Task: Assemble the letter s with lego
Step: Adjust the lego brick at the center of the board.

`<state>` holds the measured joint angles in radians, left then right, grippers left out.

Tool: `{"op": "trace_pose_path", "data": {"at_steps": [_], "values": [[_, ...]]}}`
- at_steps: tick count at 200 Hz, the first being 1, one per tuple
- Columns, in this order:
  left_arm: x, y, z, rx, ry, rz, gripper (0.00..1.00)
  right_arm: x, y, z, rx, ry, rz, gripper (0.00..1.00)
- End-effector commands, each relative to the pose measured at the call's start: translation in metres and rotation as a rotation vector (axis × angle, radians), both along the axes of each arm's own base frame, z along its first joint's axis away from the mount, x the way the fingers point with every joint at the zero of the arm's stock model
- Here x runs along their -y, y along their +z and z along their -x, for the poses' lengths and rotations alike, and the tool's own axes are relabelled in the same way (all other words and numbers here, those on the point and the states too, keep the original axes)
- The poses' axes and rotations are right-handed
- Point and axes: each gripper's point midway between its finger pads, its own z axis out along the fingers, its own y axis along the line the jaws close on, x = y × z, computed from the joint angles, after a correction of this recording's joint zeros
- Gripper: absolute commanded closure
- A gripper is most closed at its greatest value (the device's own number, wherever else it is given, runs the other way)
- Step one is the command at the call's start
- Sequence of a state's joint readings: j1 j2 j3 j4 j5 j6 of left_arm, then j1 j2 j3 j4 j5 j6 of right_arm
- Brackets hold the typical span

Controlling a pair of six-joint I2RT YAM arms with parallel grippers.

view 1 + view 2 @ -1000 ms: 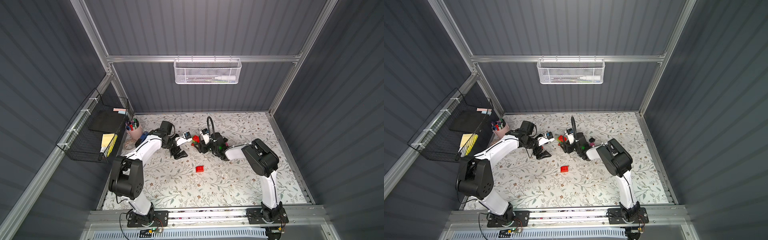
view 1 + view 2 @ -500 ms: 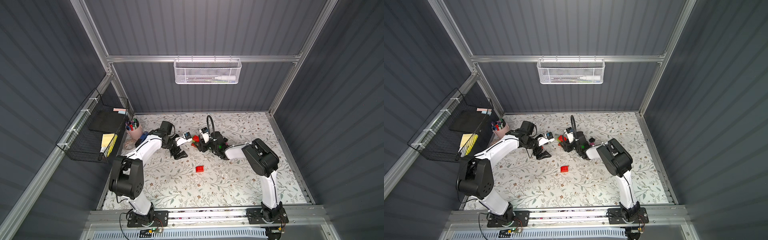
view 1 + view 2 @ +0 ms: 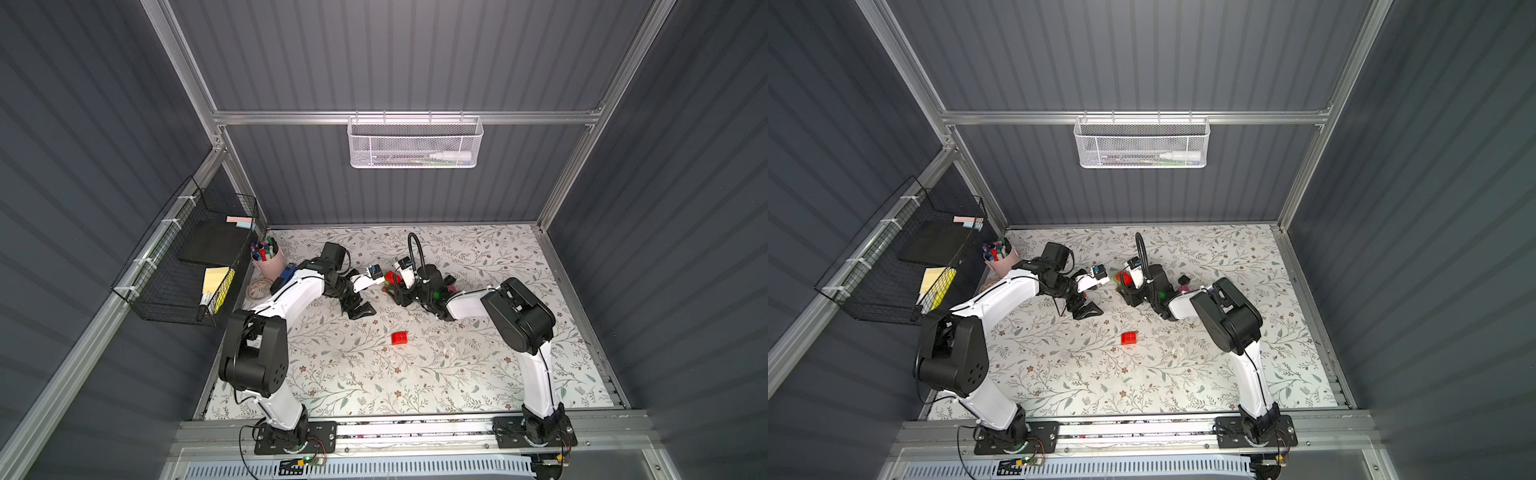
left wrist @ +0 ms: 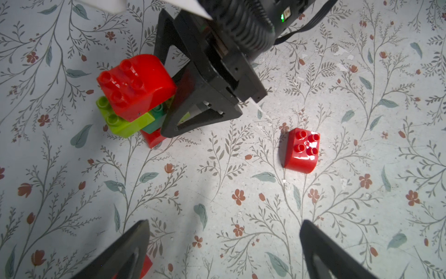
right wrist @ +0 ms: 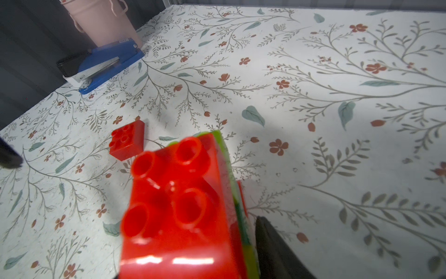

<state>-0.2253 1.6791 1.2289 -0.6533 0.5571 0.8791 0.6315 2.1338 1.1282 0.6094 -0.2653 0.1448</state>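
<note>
Nothing much has shifted since the earlier frames. Both arms sit where they sat, and the loose red brick point(image 3: 400, 338) lies in the same spot on the desk point(image 3: 478, 374), well apart from either arm.

Your right gripper point(image 4: 166, 96) reaches in to the brick stack point(image 4: 135, 96) at mid-desk, and its jaws stand either side of the lower bricks. In the right wrist view one finger point(image 5: 277, 253) lies right against the stack's lime edge. The other is hidden behind the bricks, so you cannot tell whether the grip has closed. The stack runs red with a rounded side on top, then lime green, then dark green, with red at the bottom.

Your left gripper point(image 4: 224, 223) sits low over bare desk near the stack, its jaws wide and holding nothing. A flat red brick point(image 5: 126, 140) lies by one of its fingers, which partly covers it in the left wrist view.

At the desk's far left corner you have a pink cup of pens point(image 3: 268, 264) with a blue stapler point(image 5: 106, 62) just beside it.
</note>
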Motion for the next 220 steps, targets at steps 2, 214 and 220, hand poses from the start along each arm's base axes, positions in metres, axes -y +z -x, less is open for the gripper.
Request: {"op": "trace_pose_path", "data": {"at_steps": [2, 214, 220], "values": [[0.001, 0.002, -0.001, -0.016, -0.015, 0.014, 0.00, -0.002, -0.008, -0.002, 0.009, -0.006, 0.033, 0.45], [-0.011, 0.036, -0.024, 0.040, 0.154, 0.063, 0.00, -0.015, 0.028, 0.013, -0.287, 0.056, -0.167, 0.65], [-0.012, 0.037, -0.025, 0.035, 0.168, 0.069, 0.00, -0.016, 0.028, 0.012, -0.322, 0.065, -0.183, 0.65]]}}
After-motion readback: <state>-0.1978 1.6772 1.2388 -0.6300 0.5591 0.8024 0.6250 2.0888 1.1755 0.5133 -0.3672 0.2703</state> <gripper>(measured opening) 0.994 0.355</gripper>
